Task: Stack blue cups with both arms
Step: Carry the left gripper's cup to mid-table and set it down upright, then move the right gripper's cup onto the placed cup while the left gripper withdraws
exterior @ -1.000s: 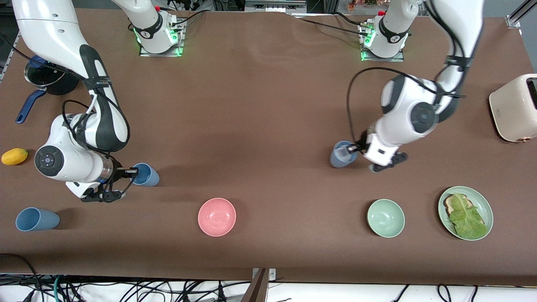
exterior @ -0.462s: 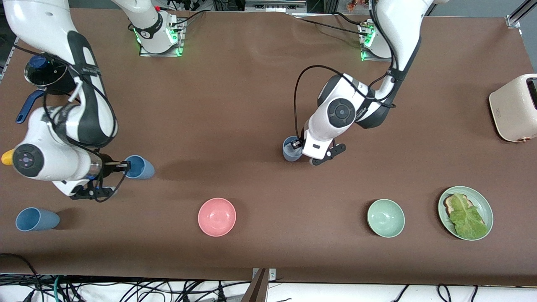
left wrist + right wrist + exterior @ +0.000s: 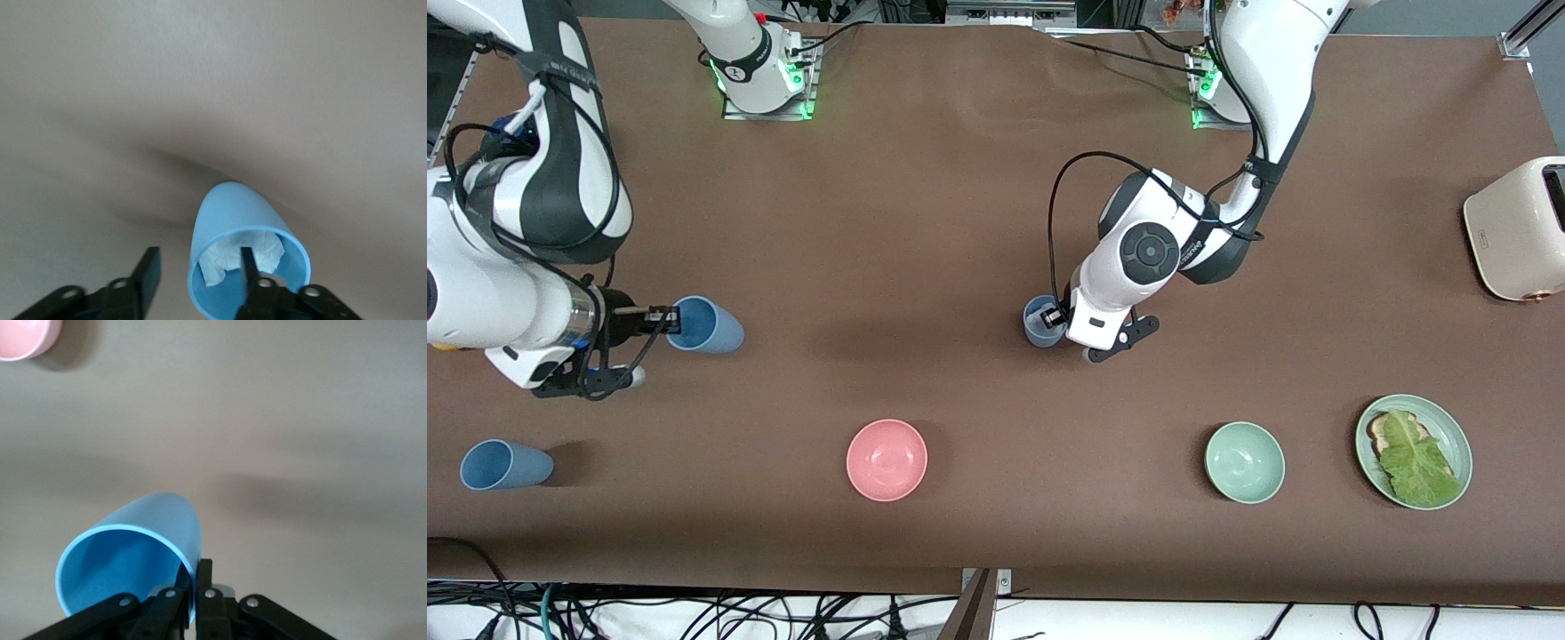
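My right gripper (image 3: 660, 316) is shut on the rim wall of a sky-blue cup (image 3: 707, 326) and holds it on its side above the table near the right arm's end. The right wrist view shows the fingers (image 3: 197, 587) pinching that cup's (image 3: 130, 563) wall. My left gripper (image 3: 1054, 316) is open at a duller grey-blue cup (image 3: 1039, 327) near the table's middle. In the left wrist view (image 3: 198, 270) one finger is inside this cup (image 3: 233, 220) and the other is outside, clear of the wall. White crumpled paper (image 3: 243, 257) lies inside. A third blue cup (image 3: 503, 465) lies near the front camera.
A pink bowl (image 3: 887, 460) and a pale green bowl (image 3: 1244, 462) sit nearer the front camera than both grippers. A green plate (image 3: 1456, 425) with toast and lettuce and a cream toaster (image 3: 1516, 227) are at the left arm's end. The pink bowl also shows in the right wrist view (image 3: 23, 337).
My left arm carried the grey-blue cup from its end toward the table's middle and is still moving. My right arm rose with the sky-blue cup and drew toward its own end.
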Motion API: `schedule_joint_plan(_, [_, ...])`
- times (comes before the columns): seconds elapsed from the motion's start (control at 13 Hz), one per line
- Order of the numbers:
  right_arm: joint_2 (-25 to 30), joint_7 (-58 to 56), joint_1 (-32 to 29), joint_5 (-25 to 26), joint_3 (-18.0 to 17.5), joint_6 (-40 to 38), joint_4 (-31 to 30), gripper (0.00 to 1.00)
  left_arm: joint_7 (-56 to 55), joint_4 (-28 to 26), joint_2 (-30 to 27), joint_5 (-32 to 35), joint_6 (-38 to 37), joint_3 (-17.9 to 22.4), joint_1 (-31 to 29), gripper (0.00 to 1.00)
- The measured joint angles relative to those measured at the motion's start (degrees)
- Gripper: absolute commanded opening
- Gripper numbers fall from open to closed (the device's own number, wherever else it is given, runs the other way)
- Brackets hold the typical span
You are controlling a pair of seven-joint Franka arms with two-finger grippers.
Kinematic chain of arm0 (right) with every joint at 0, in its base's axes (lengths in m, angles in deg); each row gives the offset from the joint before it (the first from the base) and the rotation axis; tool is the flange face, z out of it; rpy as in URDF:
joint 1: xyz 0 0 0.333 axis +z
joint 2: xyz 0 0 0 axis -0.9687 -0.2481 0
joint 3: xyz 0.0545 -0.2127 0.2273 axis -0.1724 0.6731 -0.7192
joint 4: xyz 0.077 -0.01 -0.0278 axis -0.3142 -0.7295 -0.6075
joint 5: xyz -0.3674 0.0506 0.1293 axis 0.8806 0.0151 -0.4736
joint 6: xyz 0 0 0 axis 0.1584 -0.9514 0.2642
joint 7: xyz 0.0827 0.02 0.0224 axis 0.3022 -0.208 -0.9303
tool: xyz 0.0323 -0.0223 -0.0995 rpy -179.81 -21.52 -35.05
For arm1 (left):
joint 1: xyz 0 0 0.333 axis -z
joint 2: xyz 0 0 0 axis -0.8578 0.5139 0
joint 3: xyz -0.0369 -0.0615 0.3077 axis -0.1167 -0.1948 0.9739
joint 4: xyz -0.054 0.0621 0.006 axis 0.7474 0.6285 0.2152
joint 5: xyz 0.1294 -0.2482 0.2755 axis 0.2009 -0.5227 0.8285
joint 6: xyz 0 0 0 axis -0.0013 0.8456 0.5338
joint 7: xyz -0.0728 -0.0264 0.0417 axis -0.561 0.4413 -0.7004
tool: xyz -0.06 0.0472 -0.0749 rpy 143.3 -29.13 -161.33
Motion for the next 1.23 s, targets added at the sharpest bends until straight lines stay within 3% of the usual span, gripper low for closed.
schedule_joint_plan(0.23, [0.8,8.73,0.05,-0.31,-4.71,-0.36,0.04,0.0,4.75,5.3,-1.74,2.13,-10.9,0.59,-3.83,1.0])
schedule_joint_plan(0.38, [0.93,17.35,0.18,-0.34,-9.48,-0.28,0.1,0.0,12.38,9.21,-2.8,2.13,-19.28,0.68,-8.54,1.0])
schedule_joint_plan(0.62, [1.03,29.03,2.68,-0.29,-14.79,0.6,0.31,0.0,28.19,10.5,-3.15,2.13,-26.3,0.96,-17.31,1.0])
schedule_joint_plan(1.0, [-0.27,49.91,14.07,-0.27,-15.37,7.53,1.07,0.0,48.65,10.9,-3.62,2.29,-33.68,1.4,-32.28,1.0])
schedule_joint_plan(1.23, [-5.04,67.57,20.72,-0.22,-15.33,12.56,5.99,0.0,53.82,13.06,-5.7,7.14,-36.21,1.35,-35.61,1.0])
